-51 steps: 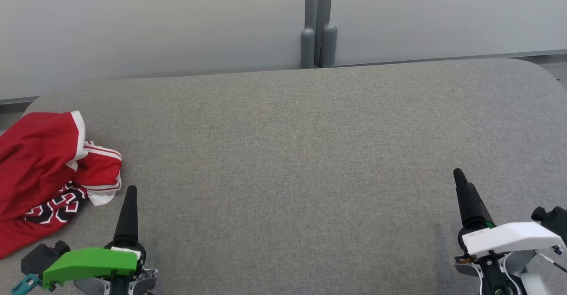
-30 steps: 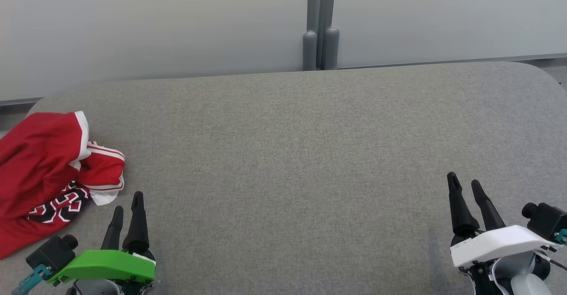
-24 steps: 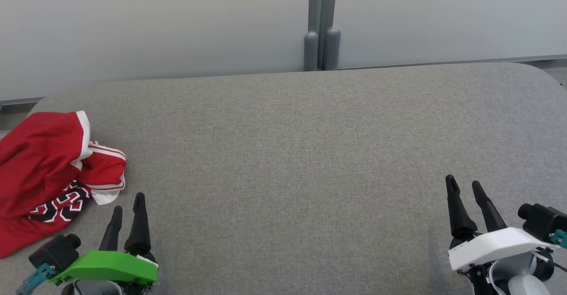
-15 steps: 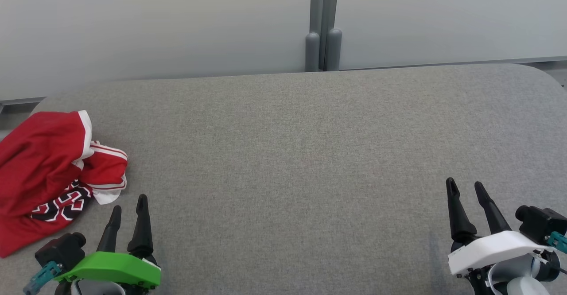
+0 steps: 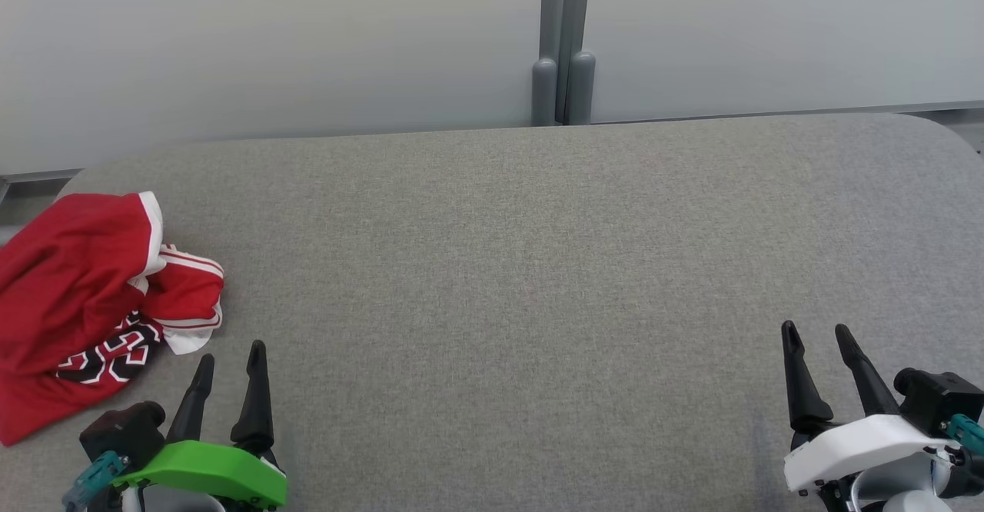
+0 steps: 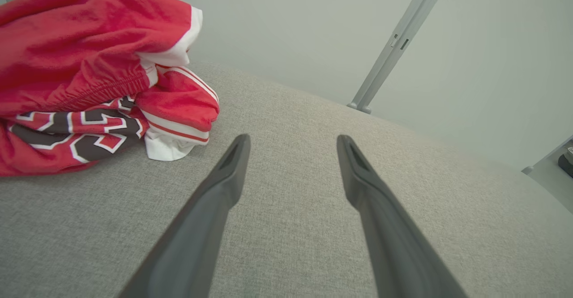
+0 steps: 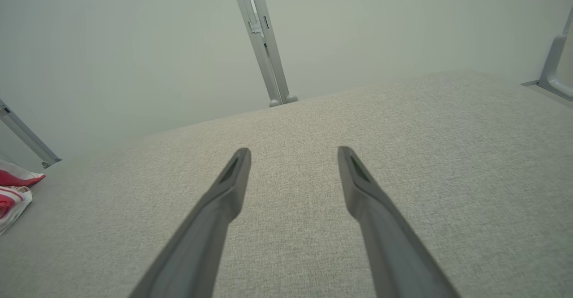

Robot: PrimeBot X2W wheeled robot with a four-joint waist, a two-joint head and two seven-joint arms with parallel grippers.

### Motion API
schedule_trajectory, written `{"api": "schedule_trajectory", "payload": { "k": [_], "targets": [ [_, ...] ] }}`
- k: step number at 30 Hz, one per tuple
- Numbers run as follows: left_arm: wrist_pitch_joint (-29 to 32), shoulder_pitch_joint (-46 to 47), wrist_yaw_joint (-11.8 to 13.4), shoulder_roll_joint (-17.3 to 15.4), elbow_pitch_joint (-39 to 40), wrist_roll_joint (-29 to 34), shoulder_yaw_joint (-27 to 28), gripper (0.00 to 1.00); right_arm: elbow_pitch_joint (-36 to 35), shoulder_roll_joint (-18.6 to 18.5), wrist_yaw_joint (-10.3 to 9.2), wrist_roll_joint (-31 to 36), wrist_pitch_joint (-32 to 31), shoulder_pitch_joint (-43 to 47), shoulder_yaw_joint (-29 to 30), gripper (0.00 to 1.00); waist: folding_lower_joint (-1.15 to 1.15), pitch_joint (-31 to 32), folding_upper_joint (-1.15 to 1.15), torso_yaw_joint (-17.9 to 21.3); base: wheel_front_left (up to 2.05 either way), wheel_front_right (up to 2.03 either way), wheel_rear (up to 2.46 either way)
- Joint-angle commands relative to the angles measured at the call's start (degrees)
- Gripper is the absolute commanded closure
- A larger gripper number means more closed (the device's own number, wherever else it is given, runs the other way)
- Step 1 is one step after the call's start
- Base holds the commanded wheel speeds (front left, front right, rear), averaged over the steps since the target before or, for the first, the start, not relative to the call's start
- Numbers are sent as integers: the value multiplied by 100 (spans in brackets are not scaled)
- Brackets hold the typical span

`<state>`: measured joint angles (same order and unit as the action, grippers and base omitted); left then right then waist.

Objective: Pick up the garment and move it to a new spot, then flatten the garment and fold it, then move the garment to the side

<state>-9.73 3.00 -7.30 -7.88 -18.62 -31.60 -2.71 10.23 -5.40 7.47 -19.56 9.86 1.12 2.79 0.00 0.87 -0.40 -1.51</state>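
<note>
The garment [image 5: 77,297] is a crumpled red piece with white trim and black-and-white numerals, lying at the far left edge of the grey table [image 5: 523,281]. In the left wrist view the garment [image 6: 89,78] fills the upper left. My left gripper [image 5: 231,353] [image 6: 293,139] is open just to the right of the garment, near the table's front edge, holding nothing. At the front right my right gripper [image 5: 816,331] [image 7: 293,150] is also open and empty over bare cloth. A sliver of the garment [image 7: 13,190] shows at the left edge of the right wrist view.
A pale partition wall runs behind the table, with a grey post [image 5: 561,43] at its middle. The table's rounded far corners sit at left and right. The garment hangs slightly over the left edge.
Both grippers' fingers have turned from edge-on to a visible spread and drawn back slightly toward the front edge. The whole picture has shifted a little, so the camera moved. The garment lies as before.
</note>
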Motion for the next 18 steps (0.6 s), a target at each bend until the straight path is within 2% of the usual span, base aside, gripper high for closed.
{"api": "schedule_trajectory", "payload": {
  "k": [1,18],
  "targets": [
    [-61,-17,-18,-62,10,131,-48,0,-18,-52,3,165,65,46,19,0,0,2,26,-3,0,0,0],
    [-266,-71,-24,-229,-145,708,-178,0,15,-123,3,499,266,167,73,0,0,19,32,-26,0,0,0]
  ]
}}
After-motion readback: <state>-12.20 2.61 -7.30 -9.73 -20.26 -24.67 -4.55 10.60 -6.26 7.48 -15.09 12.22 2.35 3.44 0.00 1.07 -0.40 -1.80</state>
